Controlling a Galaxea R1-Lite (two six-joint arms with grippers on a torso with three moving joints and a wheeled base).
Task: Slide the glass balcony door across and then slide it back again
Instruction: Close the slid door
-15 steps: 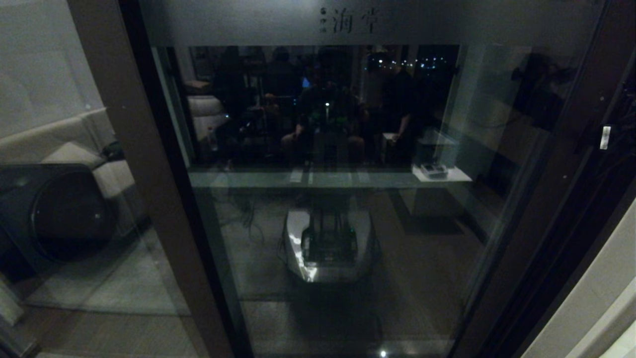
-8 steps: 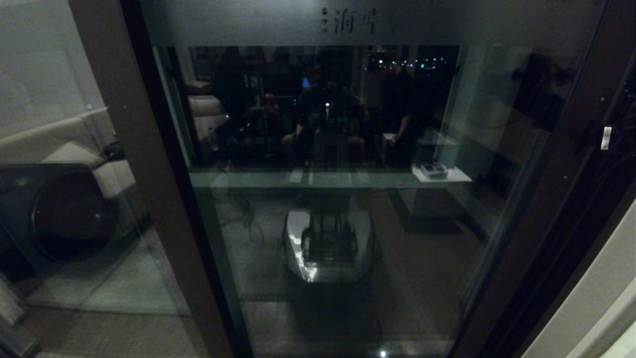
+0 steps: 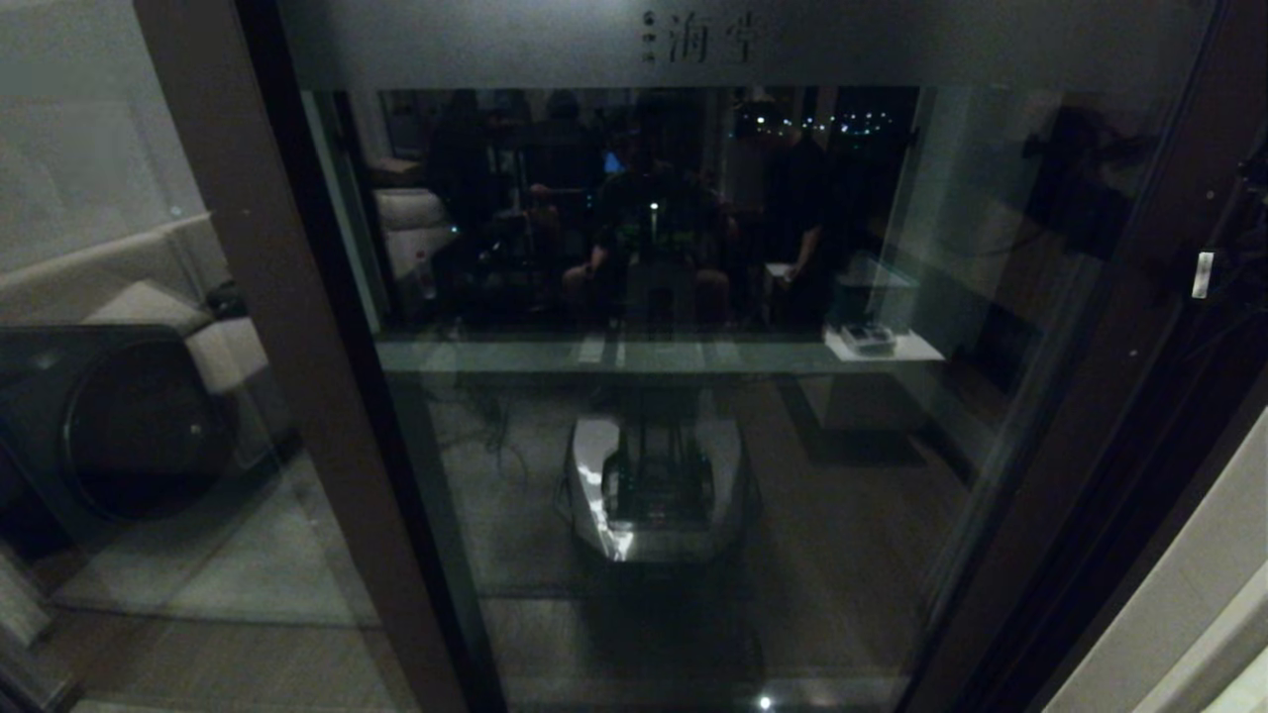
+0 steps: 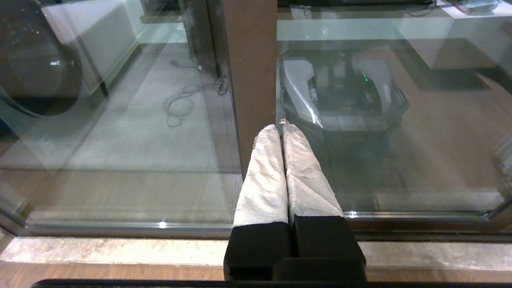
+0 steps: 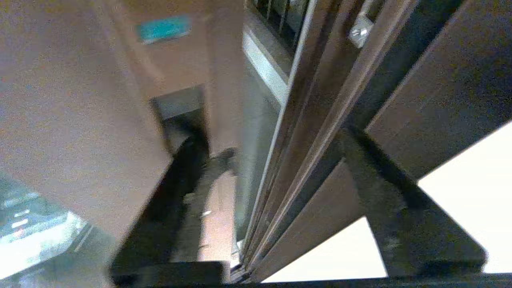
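From the head view I see the glass balcony door point(image 3: 674, 396), a tall glass panel in a dark brown frame with a frosted band and dark characters across its top, filling nearly the whole scene in front of me. Its left stile point(image 3: 297, 376) runs down just left of the middle, and its right stile point(image 3: 1080, 396) sits close against the dark fixed frame beside the pale wall point(image 3: 1189, 614). The glass mirrors my own grey wheeled base point(image 3: 654, 495). Left of the door's left stile, behind the neighbouring pane, there is a beige sofa point(image 3: 149, 307) and a large round dark object point(image 3: 129, 426).

My left gripper point(image 4: 281, 132) hangs low in front of the door's left stile, its two white-wrapped fingers point(image 4: 264, 176) pressed together with nothing between them, tips just at the stile's glass-side edge.

My right gripper point(image 5: 280, 208) is at the door's right stile, one dark finger on each side of the frame rails; the picture is smeared, so I think it straddles the stile's edge, but I cannot tell whether it is clamped.
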